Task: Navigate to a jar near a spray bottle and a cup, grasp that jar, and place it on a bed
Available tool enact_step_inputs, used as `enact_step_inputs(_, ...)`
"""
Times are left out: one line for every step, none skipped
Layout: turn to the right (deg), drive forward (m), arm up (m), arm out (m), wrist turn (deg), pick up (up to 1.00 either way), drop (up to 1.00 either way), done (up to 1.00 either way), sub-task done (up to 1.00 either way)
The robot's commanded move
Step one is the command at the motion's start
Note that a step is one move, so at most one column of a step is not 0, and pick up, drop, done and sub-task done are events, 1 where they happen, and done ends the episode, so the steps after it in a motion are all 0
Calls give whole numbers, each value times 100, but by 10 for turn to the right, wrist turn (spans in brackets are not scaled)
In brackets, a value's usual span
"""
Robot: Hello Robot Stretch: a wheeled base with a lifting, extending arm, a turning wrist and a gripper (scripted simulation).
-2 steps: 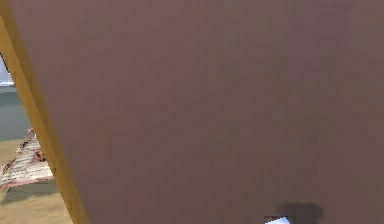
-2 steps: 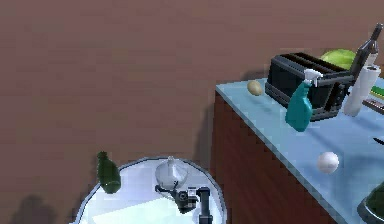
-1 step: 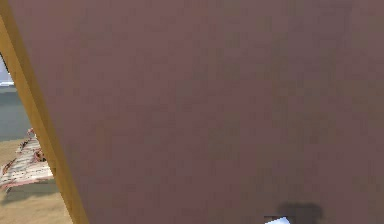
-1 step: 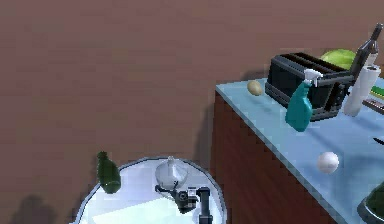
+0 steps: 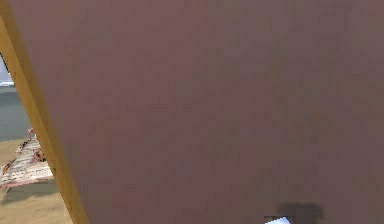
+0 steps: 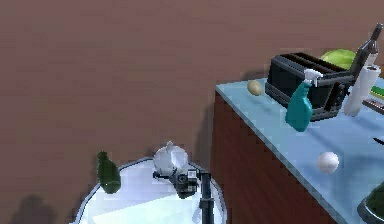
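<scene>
The end effector (image 6: 183,182) is showing at the far end of the dark arm, low in the arm side view. Whether its fingers are spread or pressed together I cannot tell. A pale, rounded, glassy-looking thing (image 6: 170,157), possibly the jar, is sitting right at its far end, by a round white desk (image 6: 110,208). Whether it is hanging in the grip or resting on that desk I cannot tell either. A dark green glass bottle (image 6: 107,172) is standing just to its left.

Well to the right, a teal plastic spray bottle (image 6: 300,106) is standing on a long blue-topped desk (image 6: 290,150) with red-brown sides, in front of a black boxy toaster (image 6: 300,72).

Judging by this, the robot is working at the grasp stage. The approach seems done and the grasp is unconfirmed, while the carry to a bed and the placing are both remaining. The forward view is facing a plain brown wall (image 5: 220,100) close ahead.
</scene>
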Motion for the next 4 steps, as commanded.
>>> enact_step_inputs(0, 0, 46, 0, 0, 0, 0, 0, 0)
enact_step_inputs(0, 0, 0, 0, -450, 0, 0, 0, 0)
enact_step_inputs(0, 0, 0, 0, -450, 0, 0, 0, 0)
enact_step_inputs(0, 0, 0, 0, -120, 0, 0, 0, 0)
